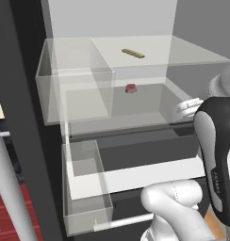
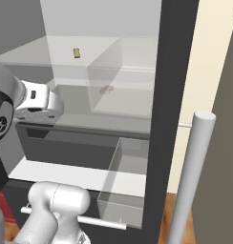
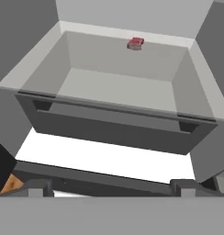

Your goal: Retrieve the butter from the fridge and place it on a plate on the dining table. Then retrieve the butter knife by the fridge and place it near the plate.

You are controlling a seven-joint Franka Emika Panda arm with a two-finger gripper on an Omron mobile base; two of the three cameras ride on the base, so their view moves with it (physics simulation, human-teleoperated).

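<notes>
Fridge [image 1: 22, 117] stood open. Butter [image 1: 133, 53] lay on upper glass shelf [image 1: 192, 54], toward 12 o'clock, well apart from pincer [image 3: 111, 186]. Pincer gaped wide, empty, aimed lower at drawer [image 3: 118, 131], likely approaching. Red item [image 3: 135, 43] sat behind.

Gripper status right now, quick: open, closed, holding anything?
Gripper: open, jaws spread wide, holding nothing; it is aimed into the open fridge, with the butter untouched on the shelf above.
</notes>
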